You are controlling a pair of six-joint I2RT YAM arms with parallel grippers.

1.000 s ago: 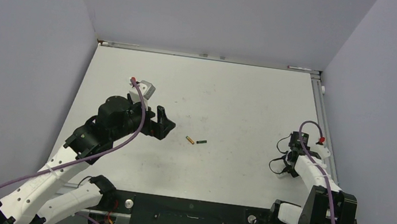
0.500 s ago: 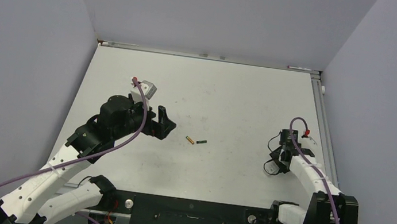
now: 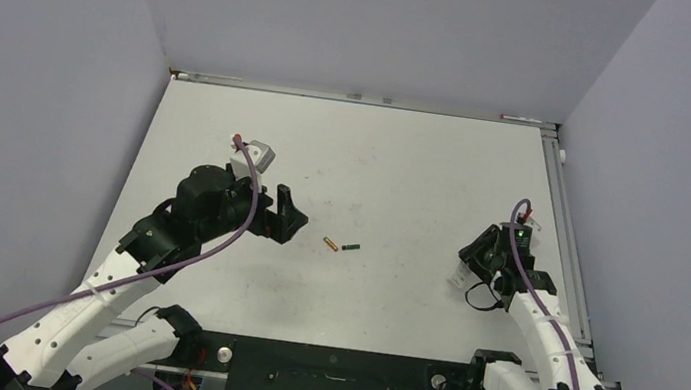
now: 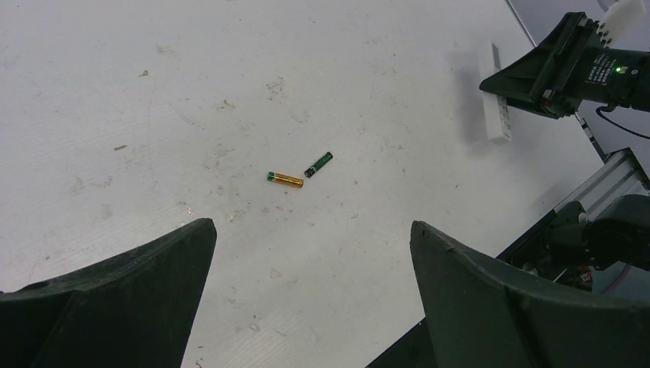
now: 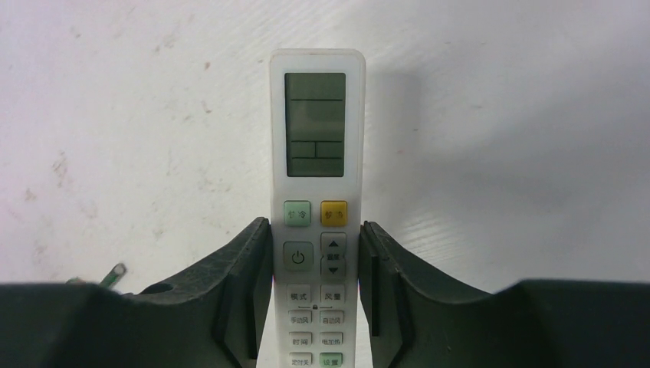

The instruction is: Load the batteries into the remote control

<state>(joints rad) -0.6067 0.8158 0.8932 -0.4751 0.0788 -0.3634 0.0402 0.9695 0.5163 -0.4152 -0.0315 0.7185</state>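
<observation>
A slim white remote control [image 5: 315,199] with a grey screen and small buttons faces the right wrist camera, and my right gripper [image 5: 316,253] is shut on its two long sides. From above, the remote [image 3: 464,271] sticks out of the right gripper [image 3: 480,260] near the table's right side. Two batteries lie end to end mid-table: a yellow-gold one [image 3: 330,244] [image 4: 285,179] and a dark green one [image 3: 351,248] [image 4: 318,164]. My left gripper [image 3: 284,215] [image 4: 312,234] hovers open just left of them, nothing between its fingers.
The white table [image 3: 405,173] is bordered by grey walls, with a metal rail [image 3: 568,234] along its right edge. The arm bases and a black panel [image 3: 328,374] line the near edge.
My right arm has swung leftward and turned, carrying the remote in from the right edge. The left arm and both batteries have stayed where they were.
</observation>
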